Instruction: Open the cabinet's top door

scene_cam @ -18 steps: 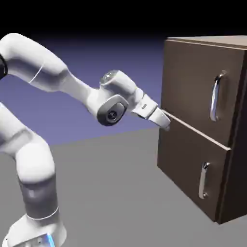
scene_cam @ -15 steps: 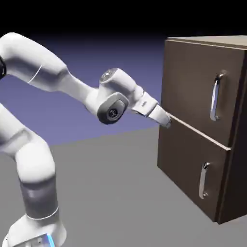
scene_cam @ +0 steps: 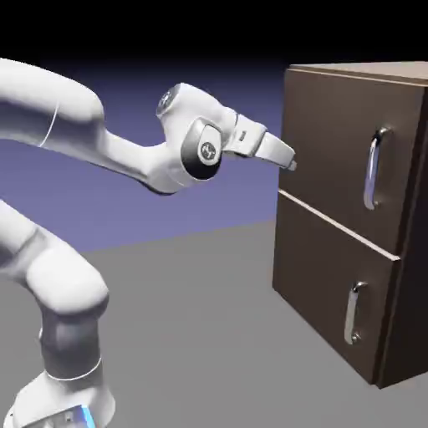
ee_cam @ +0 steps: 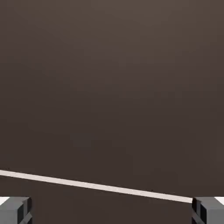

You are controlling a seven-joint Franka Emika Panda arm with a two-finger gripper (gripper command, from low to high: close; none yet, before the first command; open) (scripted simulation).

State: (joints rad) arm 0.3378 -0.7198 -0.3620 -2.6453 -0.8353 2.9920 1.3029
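Note:
The cabinet (scene_cam: 410, 276) stands at the exterior view's right, a tall dark brown wood box. Its top door (scene_cam: 330, 138) is flush with the front and carries a long curved silver handle (scene_cam: 373, 170) near its right side. My gripper (scene_cam: 289, 160) points at the door's left edge, well left of the handle, low on the door. In the hand view the door's wood (ee_cam: 112, 87) fills the picture, and a pale seam (ee_cam: 100, 186) runs across low down. The two grey fingertips (ee_cam: 15, 210) sit far apart in the bottom corners with nothing between them, so the gripper is open.
Below the seam is the shorter lower door (scene_cam: 322, 280) with its small silver handle (scene_cam: 354, 312). The white arm's elbow and forearm (scene_cam: 100, 142) stretch in from the left above the grey floor (scene_cam: 209, 334).
The hand has risen from the seam between the two doors to the lower part of the top door's left edge. The forearm lifted with it. The jaws stayed apart.

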